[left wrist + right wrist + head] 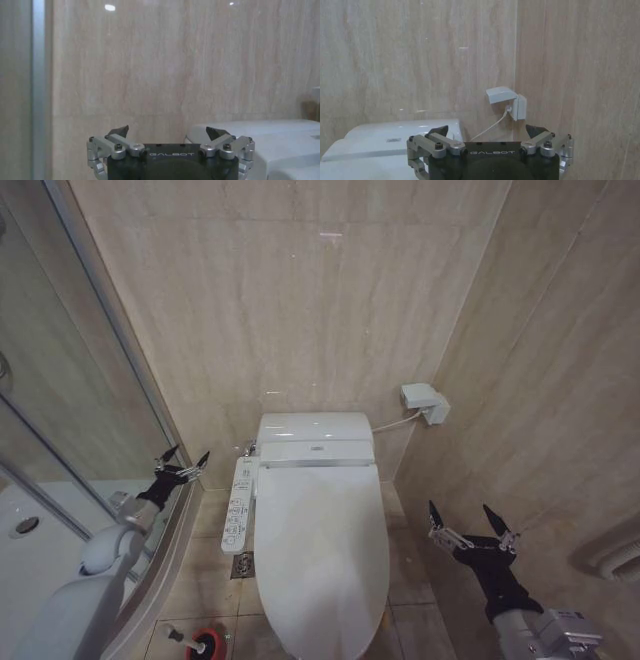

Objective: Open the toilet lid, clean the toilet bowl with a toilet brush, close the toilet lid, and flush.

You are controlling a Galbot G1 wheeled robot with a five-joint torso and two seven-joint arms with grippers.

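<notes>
Lid: we see the toilet lid (322,550) shut flat over the toilet bowl (385,575), in the middle of the head view. Its long axis runs from the hinge by the back wall toward us, and the front end passes out of the bottom of the picture.

Left pincer: our left gripper (181,466) hangs with its fingers spread and nothing between them, level with the hinge end and off to the lid's left, with the button panel (239,505) between it and the lid.

Right pincer: our right gripper (472,530) is likewise spread wide and empty, off to the lid's right, about level with the lid's middle.

Nearer arm: we judge the right one better placed for lifting, since the front edge is where the lid swings up and that gripper lies farther down the lid's length; the left sits by the hinge, where there is little leverage.

Way to go: from either pincer the lid lies inward and lower.

Brush: the toilet brush (180,637) stands in its red cup (205,645) on the floor at the lid's front left, nearer our left arm.

Edges: the shower frame (150,580) crowds the left arm, and the side wall (560,380) stands close on the right.

Open room: above the lid the space is free up to the back wall, so it should have room to swing up; the wall socket (424,402) with its cord sits off to the right of the hinge.
</notes>
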